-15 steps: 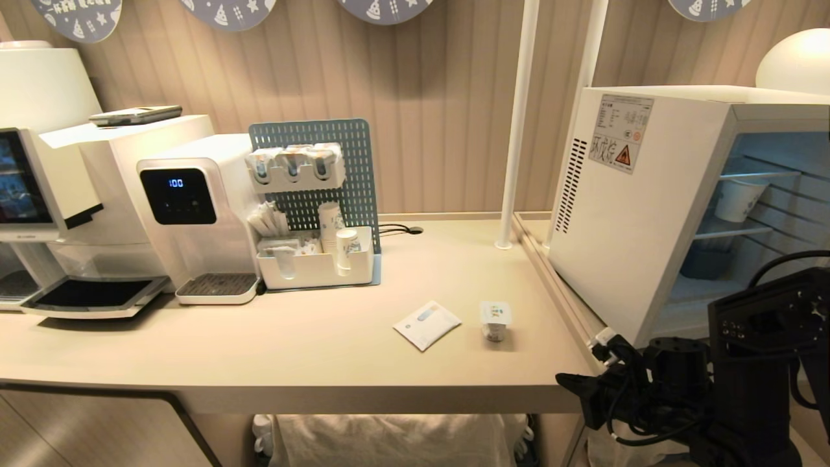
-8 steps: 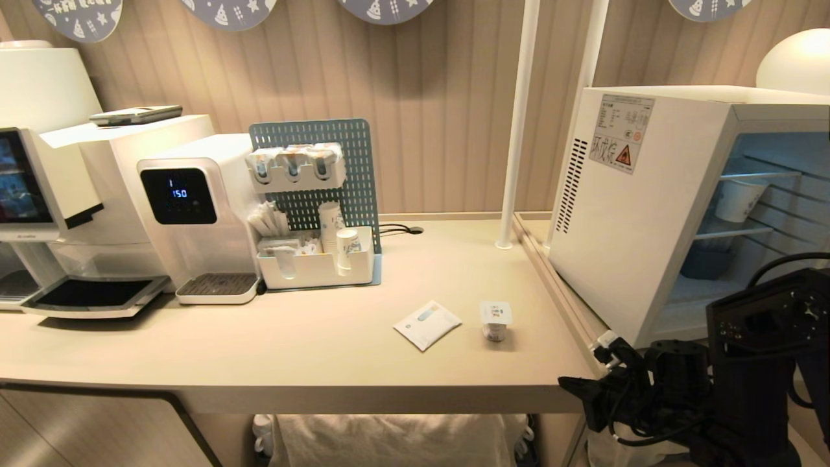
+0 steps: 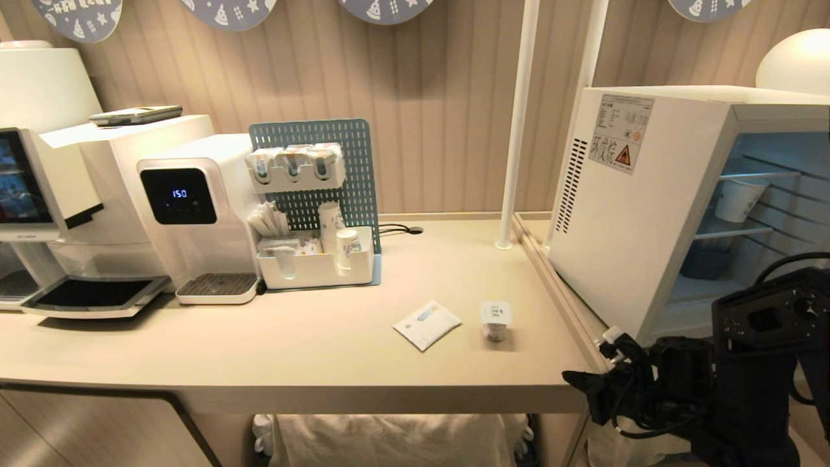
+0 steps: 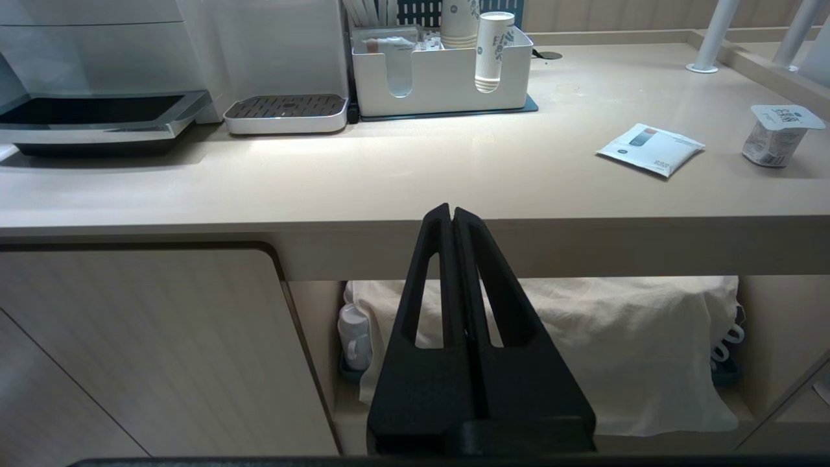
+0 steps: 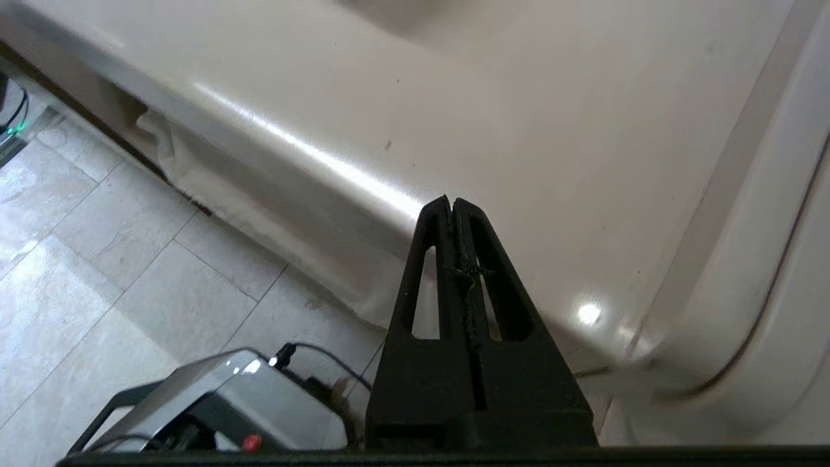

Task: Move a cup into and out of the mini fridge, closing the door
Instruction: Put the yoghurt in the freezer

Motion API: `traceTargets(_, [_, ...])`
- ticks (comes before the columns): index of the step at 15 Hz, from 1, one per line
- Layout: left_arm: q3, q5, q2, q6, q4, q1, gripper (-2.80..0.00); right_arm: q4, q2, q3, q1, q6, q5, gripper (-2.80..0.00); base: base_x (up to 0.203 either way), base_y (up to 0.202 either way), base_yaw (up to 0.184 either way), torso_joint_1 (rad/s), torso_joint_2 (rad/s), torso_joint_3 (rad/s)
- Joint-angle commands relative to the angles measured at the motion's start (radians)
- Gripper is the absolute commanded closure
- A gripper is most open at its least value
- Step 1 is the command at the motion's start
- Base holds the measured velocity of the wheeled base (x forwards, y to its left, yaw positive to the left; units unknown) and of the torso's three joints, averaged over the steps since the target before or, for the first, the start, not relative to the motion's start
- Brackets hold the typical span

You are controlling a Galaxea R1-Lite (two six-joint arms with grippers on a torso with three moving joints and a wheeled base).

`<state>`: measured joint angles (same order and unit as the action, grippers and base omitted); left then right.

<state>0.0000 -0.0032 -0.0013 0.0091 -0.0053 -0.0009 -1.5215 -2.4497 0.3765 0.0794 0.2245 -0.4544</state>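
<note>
Cup (image 3: 495, 321) upright on surface (image 3: 259, 350), at 8 o'clock from open fridge (image 3: 642, 207); left hand (image 4: 452, 217) and right hand (image 5: 452, 207) both pressed together, empty.

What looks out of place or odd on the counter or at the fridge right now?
Nothing is spilled or damaged. The white boxy mini fridge stands open, its shelves showing. The small foil-lidded yogurt cup sits upright on the beige counter, beside a flat white sachet lying loose.

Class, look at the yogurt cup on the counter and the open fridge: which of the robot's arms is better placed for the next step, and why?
Probably the right. The cup stands near the mini fridge, on the right arm's side; the right gripper, jaws shut, is by a white panel. The left gripper, also shut, hangs below the counter edge.
</note>
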Motion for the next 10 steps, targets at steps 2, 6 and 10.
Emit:
traceTargets(2, [0.002, 0.000, 0.001, 0.000, -0.001, -0.001, 0.00, -0.009, -0.057, 0.112, 0.022, 0.025, 0.056, 0.00, 0.000, 0.000, 0.000, 0.000, 0.00, 0.000])
traceTargets(6, [0.000, 0.000, 0.001, 0.000, -0.001, 0.000, 0.00, -0.009, -0.101, 0.169, 0.045, 0.076, 0.094, 0.00, 0.000, 0.000, 0.000, 0.000, 0.00, 0.000])
traceTargets(10, [0.000, 0.000, 0.001, 0.000, -0.001, 0.000, 0.00, -0.009, -0.101, 0.181, 0.104, 0.076, 0.096, 0.00, 0.000, 0.000, 0.000, 0.000, 0.00, 0.000])
